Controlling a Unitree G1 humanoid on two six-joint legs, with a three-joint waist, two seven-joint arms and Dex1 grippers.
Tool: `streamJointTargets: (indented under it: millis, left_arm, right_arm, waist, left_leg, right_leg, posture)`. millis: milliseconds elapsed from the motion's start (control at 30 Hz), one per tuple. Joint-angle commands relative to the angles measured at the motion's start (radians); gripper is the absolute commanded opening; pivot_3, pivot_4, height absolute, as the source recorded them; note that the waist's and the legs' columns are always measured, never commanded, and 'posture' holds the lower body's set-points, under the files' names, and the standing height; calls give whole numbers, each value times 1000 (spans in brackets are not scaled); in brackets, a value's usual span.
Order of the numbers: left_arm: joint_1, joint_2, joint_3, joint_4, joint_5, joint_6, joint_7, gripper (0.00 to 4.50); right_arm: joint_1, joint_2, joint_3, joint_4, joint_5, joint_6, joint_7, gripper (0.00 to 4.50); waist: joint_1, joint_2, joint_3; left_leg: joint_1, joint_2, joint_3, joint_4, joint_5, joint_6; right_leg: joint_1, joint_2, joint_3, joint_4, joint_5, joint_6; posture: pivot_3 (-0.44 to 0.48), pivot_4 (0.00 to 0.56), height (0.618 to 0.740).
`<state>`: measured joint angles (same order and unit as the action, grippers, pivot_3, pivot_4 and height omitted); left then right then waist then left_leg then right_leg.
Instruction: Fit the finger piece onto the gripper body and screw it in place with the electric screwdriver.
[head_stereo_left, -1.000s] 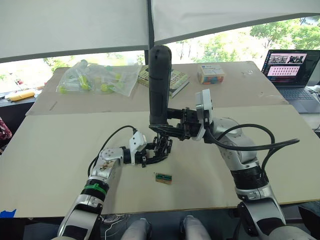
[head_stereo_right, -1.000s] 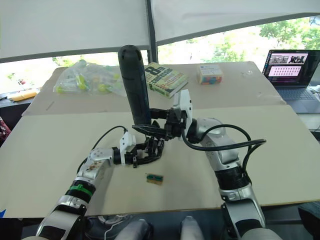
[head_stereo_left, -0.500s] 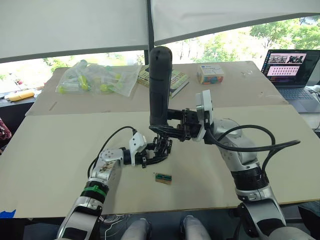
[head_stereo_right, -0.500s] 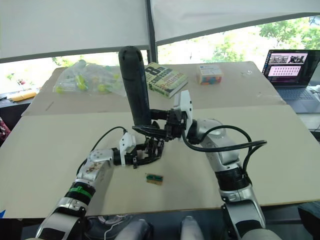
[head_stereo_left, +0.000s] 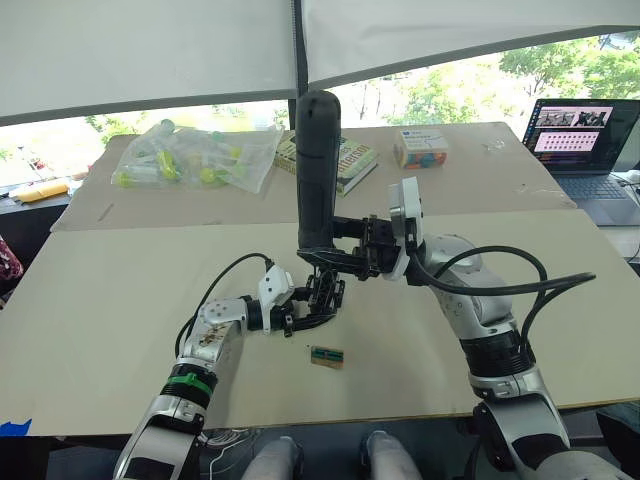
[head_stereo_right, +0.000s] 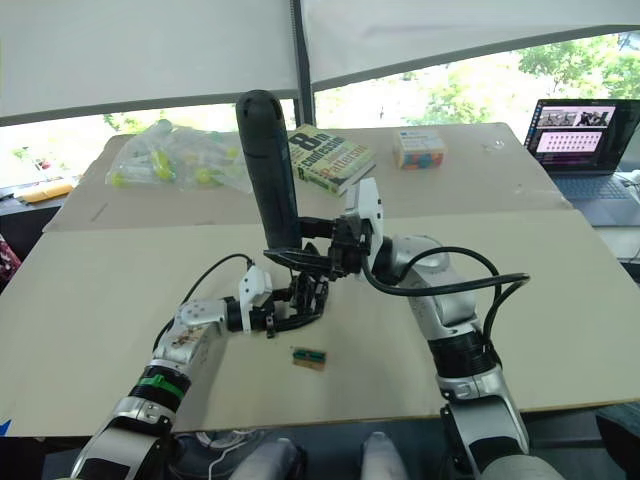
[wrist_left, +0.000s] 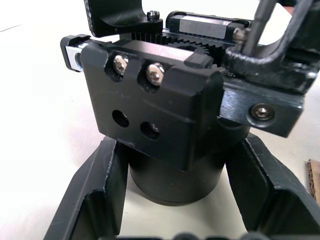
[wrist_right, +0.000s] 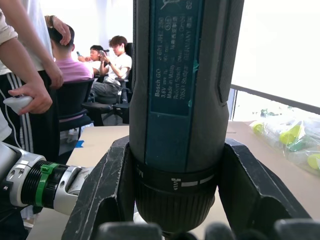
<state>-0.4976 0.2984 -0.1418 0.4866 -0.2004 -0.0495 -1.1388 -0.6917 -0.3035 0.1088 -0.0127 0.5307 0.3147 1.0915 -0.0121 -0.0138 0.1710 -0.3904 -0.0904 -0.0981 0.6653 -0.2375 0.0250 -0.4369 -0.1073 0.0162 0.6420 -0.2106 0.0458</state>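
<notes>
On the surface (head_stereo_left: 120, 300), the left claw (head_stereo_left: 300, 312) pinches the round base of the gripper body (head_stereo_left: 322, 298), one black finger on each side, holding it upright on the board. The right claw (head_stereo_left: 345, 262) clamps the electric screwdriver (head_stereo_left: 317, 170) near its lower collar and stands it almost vertical, bit down over the top of the body. In the left wrist view the thin bit (wrist_left: 255, 22) meets a screw head on the finger piece (wrist_left: 260, 60), which sits on the body's upper edge. The likely trouble is the bit slipping off the screw if the tall tool leans, or the body turning in the left claw's grip under the torque. A small green-and-brown block (head_stereo_left: 326, 355) lies just in front. Compared with a second ago, the screwdriver has kept its tilt; the body has not moved.
</notes>
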Motion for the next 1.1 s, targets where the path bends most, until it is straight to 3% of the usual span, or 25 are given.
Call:
streamJointTargets:
  millis: [33,1100]
  left_arm:
    - [27,-9,-30,-4,10,11,-13,2325]
    - [35,-12,-29,0,10,12,-11,2325]
  right_arm:
    - [-34,1,-5,-5,-6,-21,9,1924]
    - [-62,27,-56,10,22,-59,29,1924]
  waist:
    - [0,0,0]
    - [0,0,0]
  left_leg:
    - [0,0,0,0,0,0]
    - [0,0,0,0,0,0]
  right_leg:
    - [0,0,0,0,0,0]
    - [0,0,0,0,0,0]
  posture:
    - [0,150,740]
    - [0,150,740]
